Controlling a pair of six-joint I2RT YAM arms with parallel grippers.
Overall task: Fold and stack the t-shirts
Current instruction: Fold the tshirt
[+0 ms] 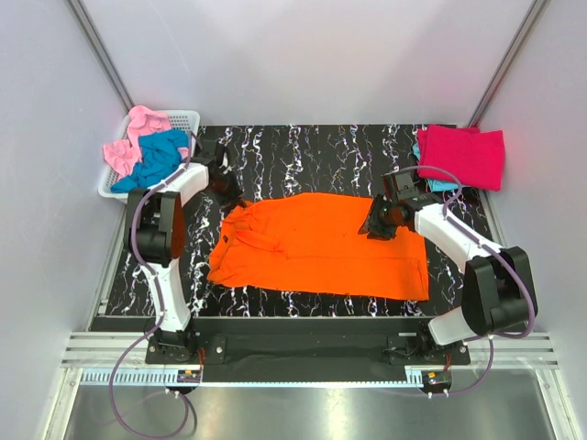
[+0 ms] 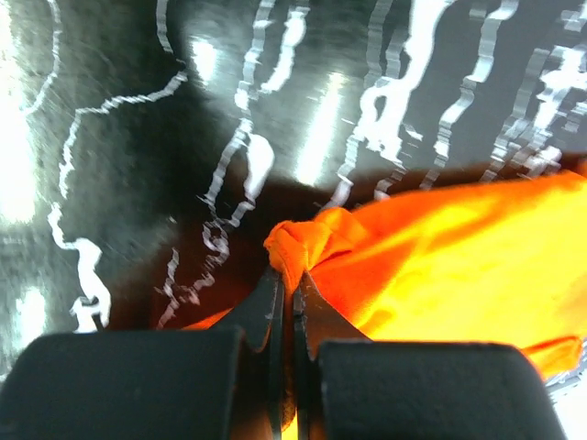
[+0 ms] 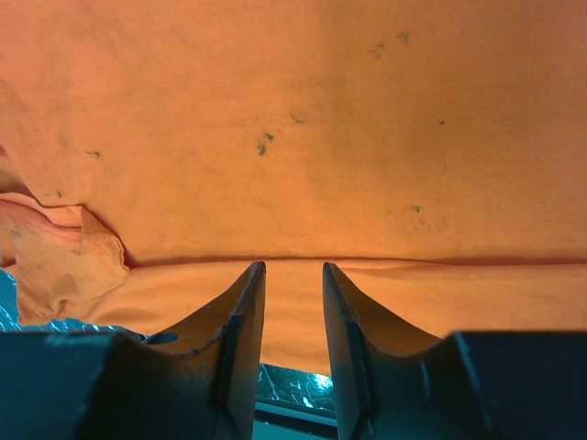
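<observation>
Here's the orange t-shirt [image 1: 321,246], spread across the middle of the worktop [image 1: 303,147] and rumpled at its left end. Look, the left gripper [image 2: 286,275] is clamped tight on a bunched knot of orange cloth at the shirt's far-left corner. The right gripper [image 3: 293,270] hovers over the shirt's right part, fingers apart, nothing pinched that I can see. That cloth is light and limp. It'll sag and crease, so I'd take it by corners and hems, both ends together. A folded crimson t-shirt [image 1: 463,156] waits at the far right corner, and a pink t-shirt [image 1: 138,137] and a teal t-shirt [image 1: 158,158] are heaped in the white basket [image 1: 183,117].
</observation>
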